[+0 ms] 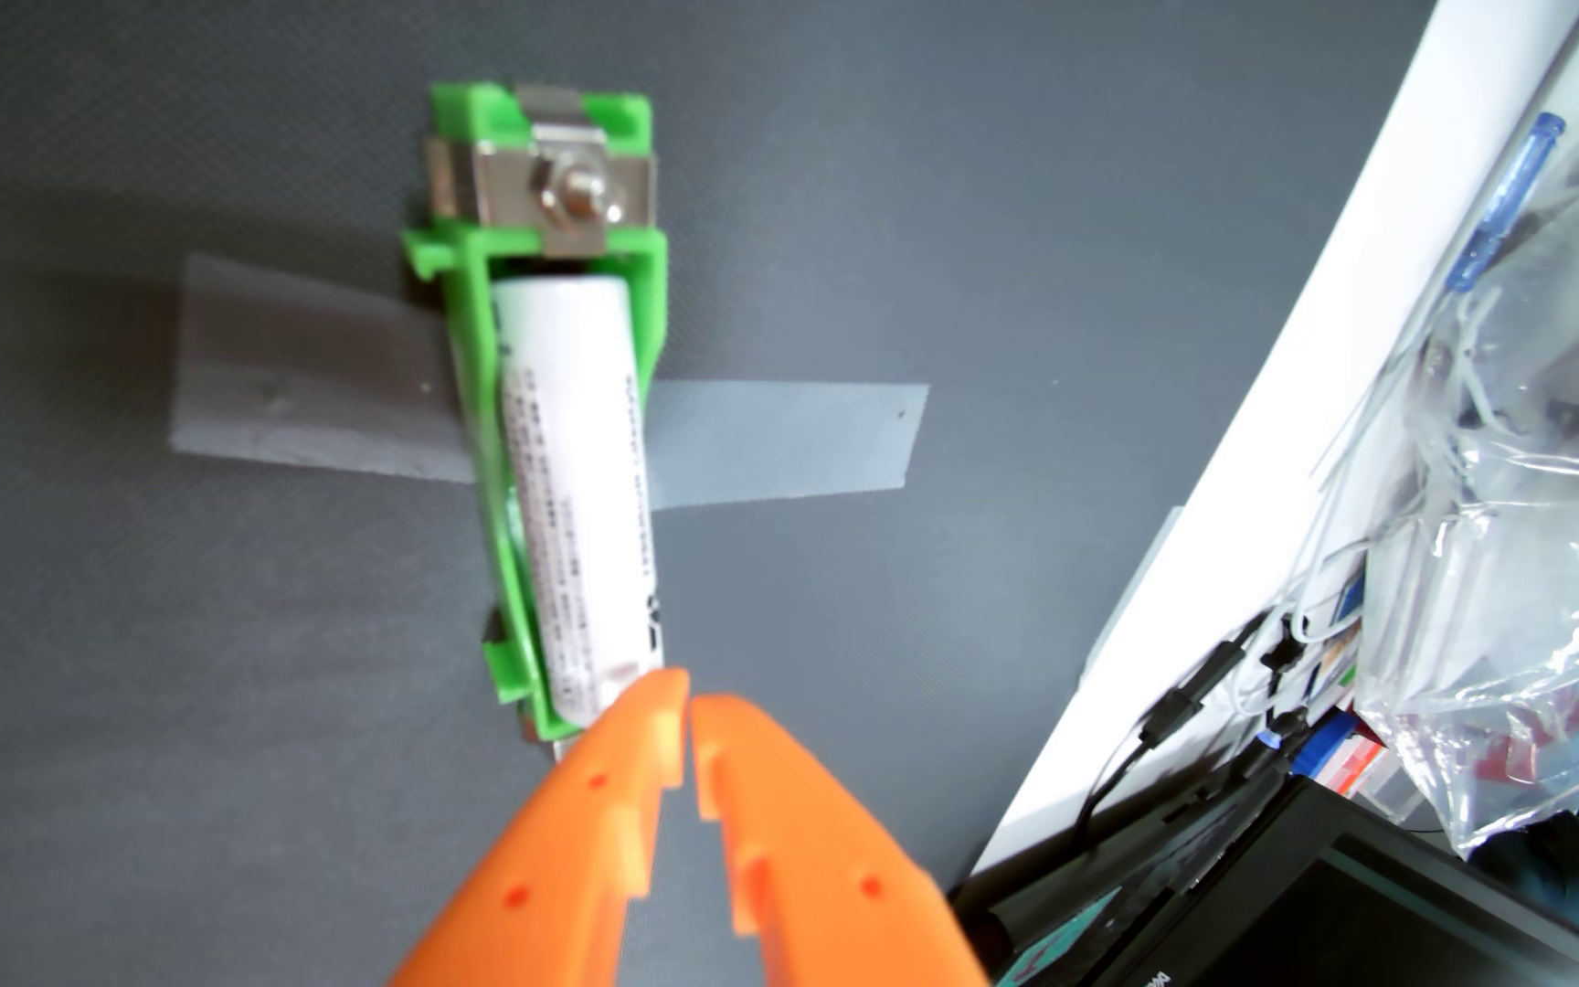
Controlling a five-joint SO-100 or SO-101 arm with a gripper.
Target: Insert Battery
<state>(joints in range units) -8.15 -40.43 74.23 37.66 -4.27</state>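
The orange tool (pixel 689 698) is closed and empty, its tips meeting just at the near end of the white battery (pixel 577 493). The battery lies lengthwise in the green holder (pixel 482 399), taped to the grey bench (pixel 150 712). Insertion looks nearly done; perhaps a last push to seat the near end remains.

Wrist view, close, looking steeply down past fingers (pixel 634 759)
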